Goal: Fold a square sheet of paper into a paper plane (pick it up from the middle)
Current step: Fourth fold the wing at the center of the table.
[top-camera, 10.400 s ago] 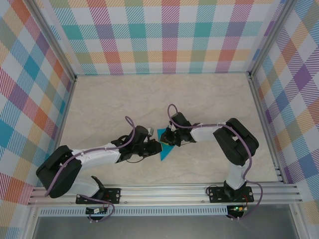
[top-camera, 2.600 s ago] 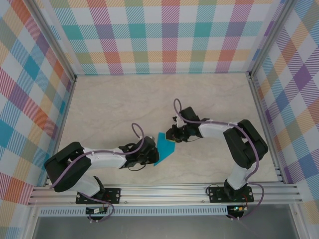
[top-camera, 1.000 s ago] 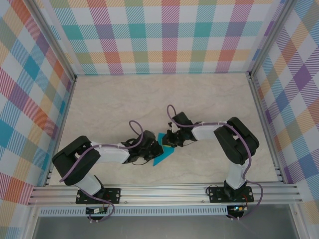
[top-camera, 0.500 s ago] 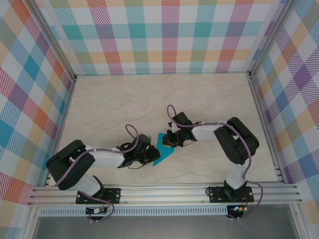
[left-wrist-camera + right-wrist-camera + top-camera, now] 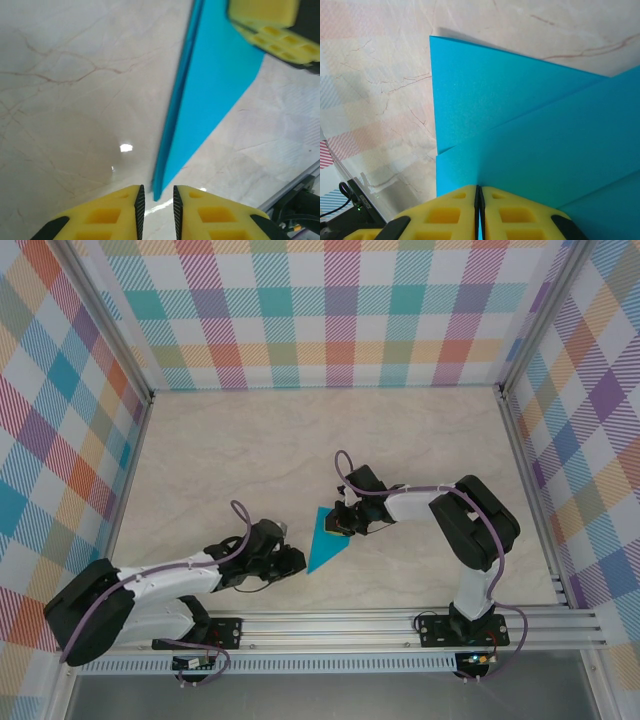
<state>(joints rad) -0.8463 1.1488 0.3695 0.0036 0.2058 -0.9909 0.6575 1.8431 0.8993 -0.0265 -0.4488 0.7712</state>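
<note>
One paper plane (image 5: 323,545): plain teal, folded to a narrow triangle, lying flat on the bench a little right of centre, nearer the front rail than the far wall.
Point: the sharp tip aims near-left, toward the rail; the wide end lies farther off, under the right gripper.
Folds: in the right wrist view two layers overlap along a straight slanting edge; in the left wrist view the long left edge shows a doubled layer.
Right gripper (image 5: 341,524): down on the wide end, jaws nearly shut with a small gap between the yellow fingers (image 5: 445,215). The tips touch the paper, but I cannot tell whether a ply is nipped between them.
Left gripper (image 5: 292,560): low over the bench, just beside the sharp tip on its left. The jaws are parted by a narrow slot and grasp nothing; the tip lies just ahead of the slot, not in it.
Bench (image 5: 250,450): pale, marble-veined and glossy, with a small glint of light near the paper's long edge.
Edges: checked walls (image 5: 330,320) stand on the left, far and right sides; an aluminium rail (image 5: 340,625) runs along the near edge and carries both arm bases.
Open room: bare bench across the far half and down the left side; a smaller bare patch lies toward the right wall, beyond the right arm; a short strip lies between the tip and the rail.
</note>
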